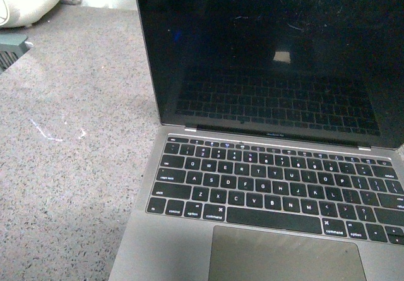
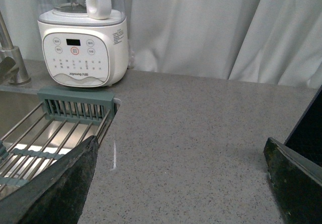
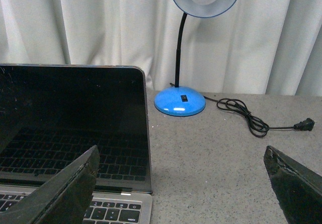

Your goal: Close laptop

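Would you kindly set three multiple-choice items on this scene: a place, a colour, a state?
1. Where does the desk lamp stand? A. On the counter by the curtain B. In a sink C. On the keyboard
2. What colour is its base? A. Red B. Blue C. Green
3. How is the laptop? A. Shut B. Open, screen dark C. Open, screen lit
Answers: 1 A, it rests there before the curtain; 2 B, bright blue base; 3 B, lid raised, screen black.

Dark, scuffed, wedge-shaped end effector fingers (image 2: 60,183)
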